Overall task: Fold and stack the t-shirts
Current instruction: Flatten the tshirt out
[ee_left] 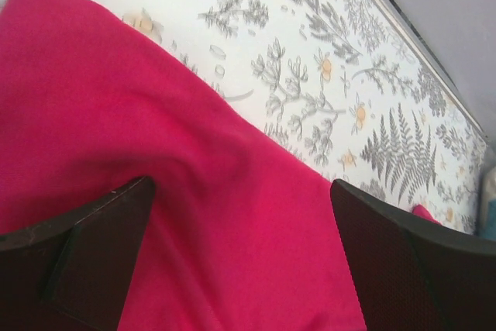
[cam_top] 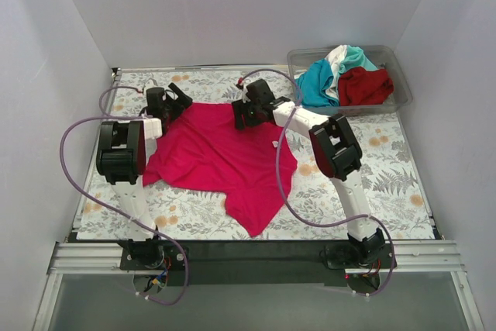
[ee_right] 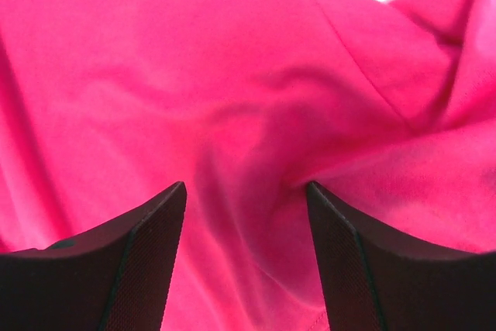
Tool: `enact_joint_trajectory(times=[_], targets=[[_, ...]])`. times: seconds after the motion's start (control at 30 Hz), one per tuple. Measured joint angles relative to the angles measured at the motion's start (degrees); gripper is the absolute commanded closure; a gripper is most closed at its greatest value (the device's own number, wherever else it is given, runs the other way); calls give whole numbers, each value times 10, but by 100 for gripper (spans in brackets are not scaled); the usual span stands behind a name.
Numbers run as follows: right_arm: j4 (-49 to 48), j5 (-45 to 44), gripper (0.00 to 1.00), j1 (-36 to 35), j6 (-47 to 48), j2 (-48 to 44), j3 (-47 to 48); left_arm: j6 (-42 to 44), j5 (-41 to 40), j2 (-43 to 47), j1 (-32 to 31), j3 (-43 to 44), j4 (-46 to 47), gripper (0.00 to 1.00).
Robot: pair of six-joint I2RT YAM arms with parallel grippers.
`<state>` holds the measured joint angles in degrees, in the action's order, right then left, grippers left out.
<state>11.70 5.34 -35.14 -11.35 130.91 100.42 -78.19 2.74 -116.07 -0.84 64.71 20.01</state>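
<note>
From above, the magenta-pink t-shirt (cam_top: 217, 156) lies spread and rumpled in the middle of the flower-print table (cam_top: 387, 168). Both arms reach forward from their bases, elbows raised, wrists bent down to the shirt's far edge. The left gripper (cam_top: 177, 102) is at the far left corner and the right gripper (cam_top: 242, 114) is at the far edge, near the middle. In the clear bin (cam_top: 298, 56) at the far right lie the teal t-shirt (cam_top: 314, 83), the white t-shirt (cam_top: 335, 63) and the dark red t-shirt (cam_top: 364, 87), bundled together.

In the left wrist view, the left gripper (ee_left: 242, 185) is spread wide, its dark fingers (ee_left: 101, 253) down against the magenta-pink t-shirt (ee_left: 116, 98) near its edge, and the table (ee_left: 325, 60) shows beyond.

In the right wrist view, the right gripper (ee_right: 246, 187) has its jaws parted, with a raised ridge of the magenta-pink t-shirt (ee_right: 232, 60) between the fingers (ee_right: 147, 261). The cloth is not clamped.
</note>
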Motion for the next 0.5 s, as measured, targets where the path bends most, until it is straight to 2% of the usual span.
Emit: enact_joint_trajectory(times=[0.17,0.33,0.5], targets=[[43,17,40,1,-8,80,139,32,17,-83,9,127,-31,9],[64,58,39,46,-23,138,234,44,52,-160,19,255,-71,9],[68,99,39,100,-24,157,266,54,72,-175,22,290,-95,9]])
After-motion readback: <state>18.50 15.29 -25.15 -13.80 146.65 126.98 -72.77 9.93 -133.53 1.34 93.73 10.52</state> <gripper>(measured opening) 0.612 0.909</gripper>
